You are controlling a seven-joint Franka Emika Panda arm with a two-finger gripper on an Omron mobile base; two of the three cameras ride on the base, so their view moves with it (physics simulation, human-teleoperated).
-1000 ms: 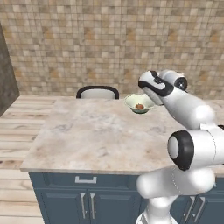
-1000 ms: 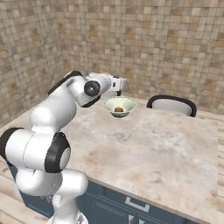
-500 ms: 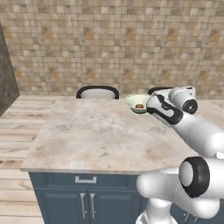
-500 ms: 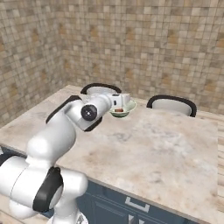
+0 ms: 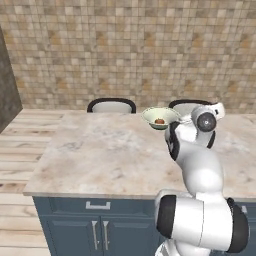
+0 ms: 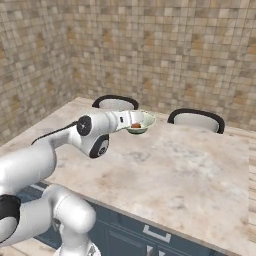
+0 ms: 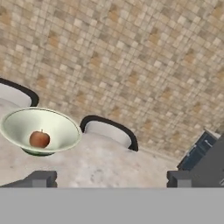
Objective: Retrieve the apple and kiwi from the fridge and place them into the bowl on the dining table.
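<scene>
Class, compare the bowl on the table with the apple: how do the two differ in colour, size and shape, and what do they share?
Colour: the bowl is pale greenish-white, the apple reddish-brown. Size: the bowl is much wider than the apple, which takes up little of its inside. Shape: the bowl is an open hollow dish with a thin rim, the apple a solid ball with a short stem. Role: the bowl holds, the apple lies inside. Both are round.
</scene>
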